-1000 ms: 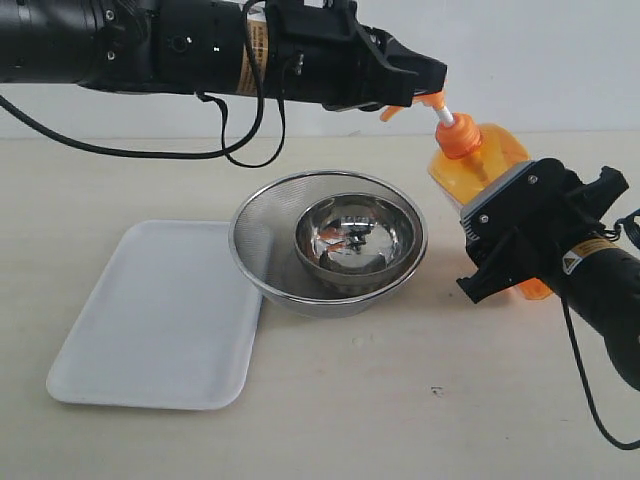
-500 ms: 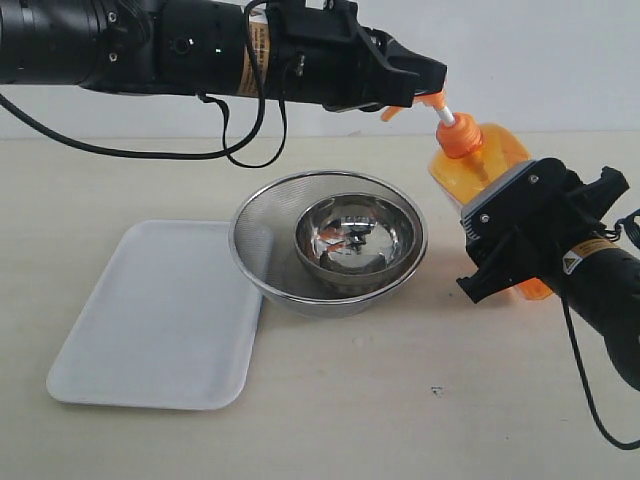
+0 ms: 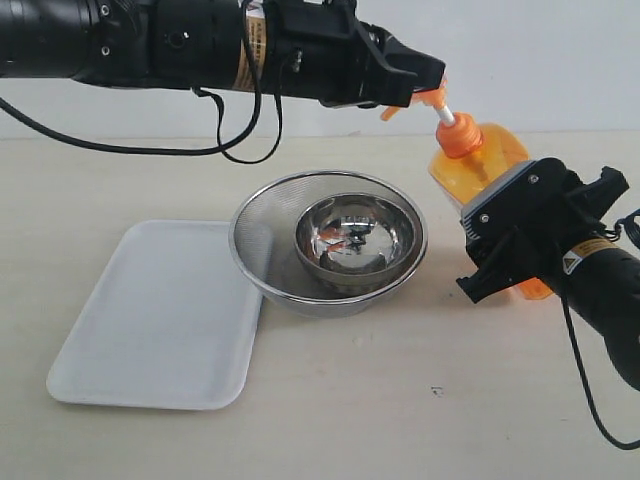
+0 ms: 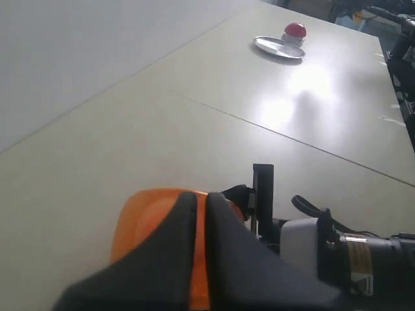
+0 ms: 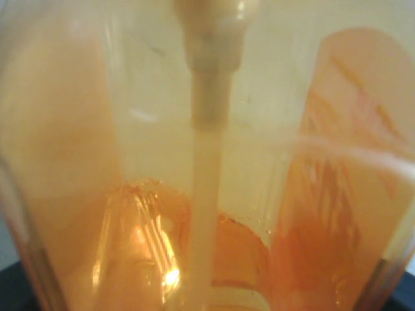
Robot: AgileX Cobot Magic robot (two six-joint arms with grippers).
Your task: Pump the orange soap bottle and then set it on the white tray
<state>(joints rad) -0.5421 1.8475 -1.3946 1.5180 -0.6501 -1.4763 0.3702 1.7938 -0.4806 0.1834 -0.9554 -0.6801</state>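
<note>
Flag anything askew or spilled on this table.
The soap bottle leans toward the strainer instead of standing upright. The right gripper clamps its body, and the shut left gripper is against its pump. No spill shows.

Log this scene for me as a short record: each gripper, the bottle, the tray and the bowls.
left gripper: shut, tips at the pump head
right gripper: clamped around the bottle
bottle pose: tilted, pump end leaning toward the bowls; not on the tray
tray state: nothing on it, beside the strainer
strainer position: between tray and bottle, with a steel bowl inside
</note>
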